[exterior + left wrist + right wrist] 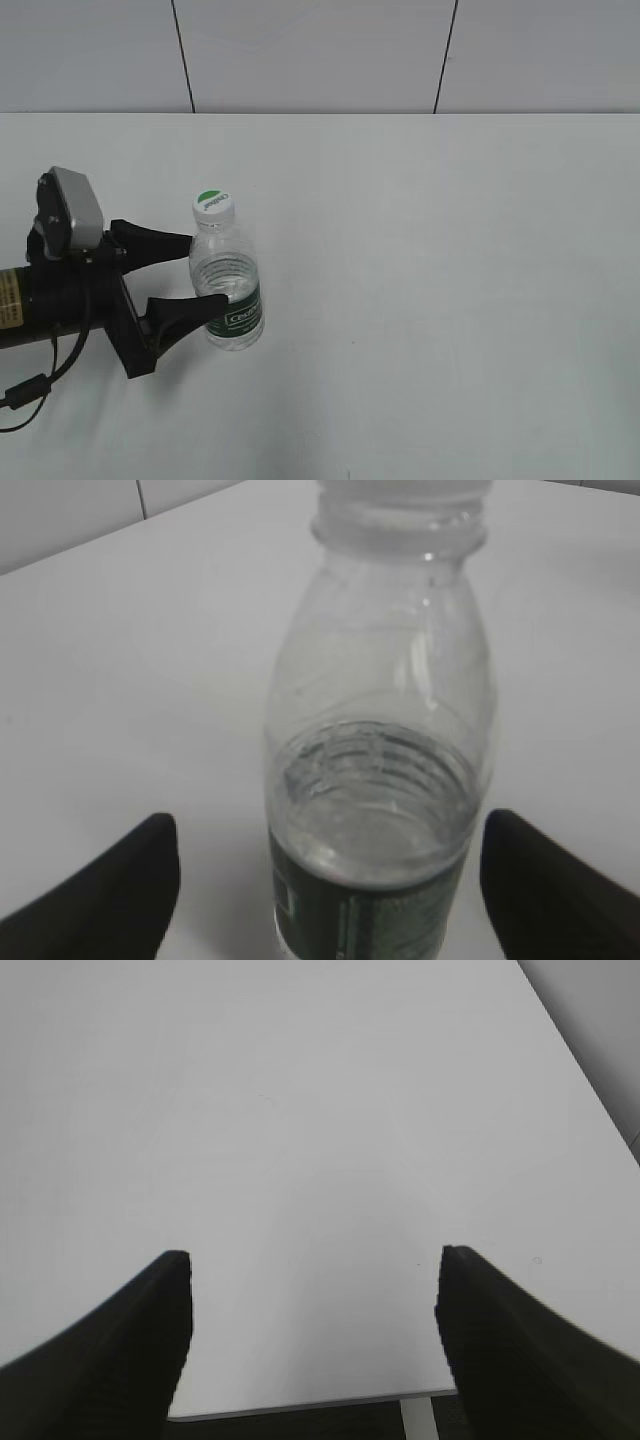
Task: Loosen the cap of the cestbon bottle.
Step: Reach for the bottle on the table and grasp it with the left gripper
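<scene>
**Q:** Briefly, what stands on the desk (450, 300), and of what is it made?

**A:** Upright on the smooth, matte white desk is the cestbon bottle (228, 290), clear thin plastic with ribbed shoulders, partly filled with water, and banded low down by a dark green label with white lettering. The cap (213, 205) is a small round white plastic disc marked with a green half-circle; it sits on the neck.

**Q:** How do the pincers stand?

**A:** The left pincer (200, 270), black with tapering fingers, has its fingers spread to either side of the bottle's body. In the exterior view the nearer fingertip meets the label band; the left wrist view shows gaps on both sides, so contact cannot be told. The right pincer (310, 1300) has its dark, finely ridged fingers held wide apart over bare desk near its front edge.

**Q:** What does each view add?

**A:** Only the exterior view shows the cap's marked top. The left wrist view shows the water line inside the bottle.
</scene>
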Available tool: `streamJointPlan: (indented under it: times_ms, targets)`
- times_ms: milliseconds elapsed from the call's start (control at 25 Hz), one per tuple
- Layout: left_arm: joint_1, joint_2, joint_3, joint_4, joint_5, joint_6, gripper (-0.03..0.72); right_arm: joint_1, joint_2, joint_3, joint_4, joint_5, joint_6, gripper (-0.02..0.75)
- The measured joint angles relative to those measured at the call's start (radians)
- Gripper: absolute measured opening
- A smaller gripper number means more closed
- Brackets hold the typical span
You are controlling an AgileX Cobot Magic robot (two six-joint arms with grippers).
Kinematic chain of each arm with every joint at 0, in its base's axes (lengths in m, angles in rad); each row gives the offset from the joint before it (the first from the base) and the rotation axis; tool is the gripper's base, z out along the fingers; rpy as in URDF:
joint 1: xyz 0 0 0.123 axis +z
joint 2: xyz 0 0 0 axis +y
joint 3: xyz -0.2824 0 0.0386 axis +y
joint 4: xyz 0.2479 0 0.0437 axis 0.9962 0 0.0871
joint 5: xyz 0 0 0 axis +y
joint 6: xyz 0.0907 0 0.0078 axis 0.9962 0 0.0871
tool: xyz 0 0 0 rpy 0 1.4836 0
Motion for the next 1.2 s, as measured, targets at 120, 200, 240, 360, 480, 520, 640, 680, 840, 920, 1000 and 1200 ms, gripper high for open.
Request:
streamJointPlan:
  times_ms: [120, 200, 240, 360, 480, 520, 640, 680, 840, 920, 1000, 1200]
  targets:
    - [-0.033, 0.000, -0.025, -0.002, 0.030, 0.000, 0.552, 0.000, 0.000, 0.000, 0.000, 0.000, 0.000, 0.583]
    - [-0.051, 0.000, -0.042, -0.003, 0.064, 0.000, 0.552, 0.000, 0.000, 0.000, 0.000, 0.000, 0.000, 0.583]
    - [-0.058, 0.000, -0.049, -0.003, 0.078, 0.000, 0.552, 0.000, 0.000, 0.000, 0.000, 0.000, 0.000, 0.583]
    - [-0.065, 0.000, -0.059, -0.019, 0.100, 0.000, 0.552, 0.000, 0.000, 0.000, 0.000, 0.000, 0.000, 0.583]
    - [-0.065, 0.007, -0.059, -0.033, 0.103, 0.000, 0.552, 0.000, 0.000, 0.000, 0.000, 0.001, 0.000, 0.583]
    - [-0.065, 0.017, -0.059, -0.038, 0.100, 0.000, 0.554, 0.000, 0.000, 0.000, 0.000, 0.001, 0.000, 0.583]
    - [-0.065, 0.069, -0.059, -0.047, 0.071, 0.000, 0.553, 0.000, 0.000, 0.000, 0.000, 0.000, 0.000, 0.583]
    - [-0.065, 0.087, -0.059, -0.048, 0.056, 0.000, 0.553, 0.000, 0.000, 0.000, 0.000, 0.000, 0.000, 0.583]
    - [-0.065, 0.122, -0.059, -0.048, 0.003, 0.000, 0.554, 0.000, 0.000, 0.000, 0.000, 0.000, 0.000, 0.583]
    - [-0.065, 0.123, -0.059, -0.050, -0.006, 0.000, 0.550, 0.000, 0.000, 0.000, 0.000, 0.001, 0.000, 0.583]
    - [-0.065, 0.126, -0.059, -0.051, -0.012, 0.000, 0.534, 0.000, 0.000, 0.000, 0.000, 0.001, 0.000, 0.583]
    - [-0.065, 0.127, -0.059, -0.049, -0.013, 0.000, 0.429, 0.000, 0.000, 0.000, 0.000, 0.001, 0.000, 0.583]
